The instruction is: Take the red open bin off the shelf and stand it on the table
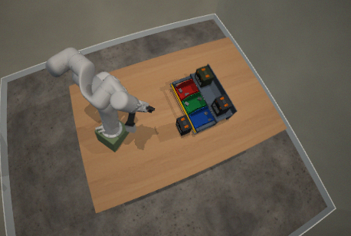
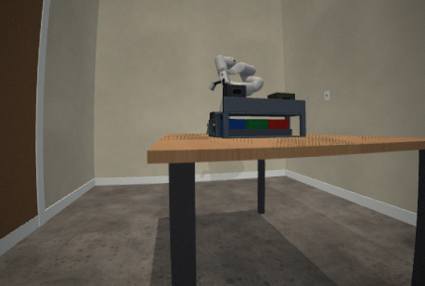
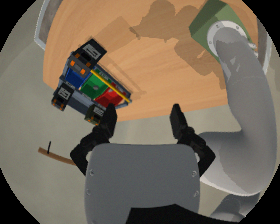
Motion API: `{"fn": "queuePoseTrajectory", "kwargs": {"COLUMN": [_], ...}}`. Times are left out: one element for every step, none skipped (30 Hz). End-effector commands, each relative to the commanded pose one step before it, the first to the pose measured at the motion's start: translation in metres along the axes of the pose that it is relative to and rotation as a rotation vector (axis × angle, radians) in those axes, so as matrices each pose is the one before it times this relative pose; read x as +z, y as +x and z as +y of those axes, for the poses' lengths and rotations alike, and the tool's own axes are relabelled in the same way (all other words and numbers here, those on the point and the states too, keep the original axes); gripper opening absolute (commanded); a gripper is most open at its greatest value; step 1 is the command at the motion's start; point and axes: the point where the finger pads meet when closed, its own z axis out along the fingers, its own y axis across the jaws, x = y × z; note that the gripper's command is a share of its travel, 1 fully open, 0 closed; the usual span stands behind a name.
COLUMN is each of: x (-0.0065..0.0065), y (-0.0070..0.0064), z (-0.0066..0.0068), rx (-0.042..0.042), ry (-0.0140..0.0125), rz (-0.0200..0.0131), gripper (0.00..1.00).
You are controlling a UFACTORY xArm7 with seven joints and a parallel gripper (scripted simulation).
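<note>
The wooden table (image 1: 153,164) (image 2: 278,149) (image 3: 156,65) is the biggest thing here, and it stands on dark legs. The white robot arm (image 1: 87,80) (image 2: 241,71) (image 3: 251,115) rises from a green block (image 1: 111,141) (image 3: 203,25) on the table top. Well apart from that block is the gray shelf (image 1: 231,106) (image 2: 264,107) (image 3: 81,104), with a yellow strip along its front. Two dark boxes with orange marks sit on top of it, and one more dark box (image 1: 184,126) (image 3: 90,50) is just beside its front corner, by the blue end.

The gripper (image 1: 142,116) (image 2: 217,84) (image 3: 143,110) is let go, its fingers spread wide with nothing in them (they look like two black claws). It is well apart from the bins.

The red bin (image 1: 186,89) (image 2: 278,124) (image 3: 110,97) is on the shelf, at the end of the row. The green bin (image 1: 195,103) (image 2: 256,123) (image 3: 94,83) is in the middle, and the blue bin (image 1: 201,118) (image 2: 237,123) (image 3: 76,78) is at the other end. Little gray bits lie in the red bin.
</note>
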Motion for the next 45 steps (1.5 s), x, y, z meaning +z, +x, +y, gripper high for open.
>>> {"fn": "queuePoseTrajectory", "kwargs": {"x": [-0.00235,0.00000,0.00000,0.00000,0.00000,0.00091,-0.00027,-0.00026,-0.00025,-0.00025,0.00000,0.00000,0.00000,0.00000,0.00000,0.00000,0.00000,0.00000,0.00000,0.00000,0.00000,0.00000,0.00094,-0.00028,-0.00027,-0.00026,-0.00025,0.00000,0.00000,0.00000,0.00000,0.00000,0.00000,0.00000,0.00000,0.00000,0.00000,0.00000,0.00000,0.00097,-0.00028,-0.00028,-0.00027,-0.00026,0.00000], "y": [-0.00070,0.00000,0.00000,0.00000,0.00000,0.00121,-0.00012,-0.00016,-0.00021,-0.00025,0.00000,0.00000,0.00000,0.00000,0.00000,0.00000,0.00000,0.00000,0.00000,0.00000,0.00000,0.00000,0.00117,-0.00011,-0.00015,-0.00019,-0.00024,0.00000,0.00000,0.00000,0.00000,0.00000,0.00000,0.00000,0.00000,0.00000,0.00000,0.00000,0.00000,0.00112,-0.00009,-0.00013,-0.00018,-0.00022,0.00000], "z": [-0.00485,0.00000,0.00000,0.00000,0.00000,0.00318,-0.00085,-0.00085,-0.00084,-0.00083,0.00000,0.00000,0.00000,0.00000,0.00000,0.00000,0.00000,0.00000,0.00000,0.00000,0.00000,0.00000,0.00325,-0.00087,-0.00086,-0.00086,-0.00085,0.00000,0.00000,0.00000,0.00000,0.00000,0.00000,0.00000,0.00000,0.00000,0.00000,0.00000,0.00000,0.00331,-0.00087,-0.00087,-0.00087,-0.00086,0.00000], "rx": [0.25292,0.00000,0.00000,0.00000,0.00000,-0.20281,0.05117,0.05117,0.05117,0.05117,0.00000,0.00000,0.00000,0.00000,0.00000,0.00000,0.00000,0.00000,0.00000,0.00000,0.00000,0.00000,-0.20280,0.05117,0.05117,0.05117,0.05117,0.00000,0.00000,0.00000,0.00000,0.00000,0.00000,0.00000,0.00000,0.00000,0.00000,0.00000,0.00000,-0.20280,0.05117,0.05117,0.05117,0.05117,0.00000], "ry": [0.04835,0.00000,0.00000,0.00000,0.00000,-0.03671,0.00925,0.00925,0.00925,0.00925,0.00000,0.00000,0.00000,0.00000,0.00000,0.00000,0.00000,0.00000,0.00000,0.00000,0.00000,0.00000,-0.03673,0.00925,0.00925,0.00925,0.00925,0.00000,0.00000,0.00000,0.00000,0.00000,0.00000,0.00000,0.00000,0.00000,0.00000,0.00000,0.00000,-0.03675,0.00926,0.00926,0.00926,0.00926,0.00000], "rz": [0.00002,0.00000,0.00000,0.00000,0.00000,0.00039,-0.00011,-0.00011,-0.00011,-0.00011,0.00000,0.00000,0.00000,0.00000,0.00000,0.00000,0.00000,0.00000,0.00000,0.00000,0.00000,0.00000,0.00038,-0.00011,-0.00011,-0.00011,-0.00011,0.00000,0.00000,0.00000,0.00000,0.00000,0.00000,0.00000,0.00000,0.00000,0.00000,0.00000,0.00000,0.00037,-0.00011,-0.00011,-0.00011,-0.00011,0.00000], "gripper": [1.00,1.00,1.00,1.00,1.00,1.00,1.00,1.00,1.00,1.00,1.00,1.00,1.00,1.00,1.00,1.00,1.00,1.00,1.00,1.00,1.00,1.00,1.00,1.00,1.00,1.00,1.00,1.00,1.00,1.00,1.00,1.00,1.00,1.00,1.00,1.00,1.00,1.00,1.00,1.00,1.00,1.00,1.00,1.00,1.00]}}
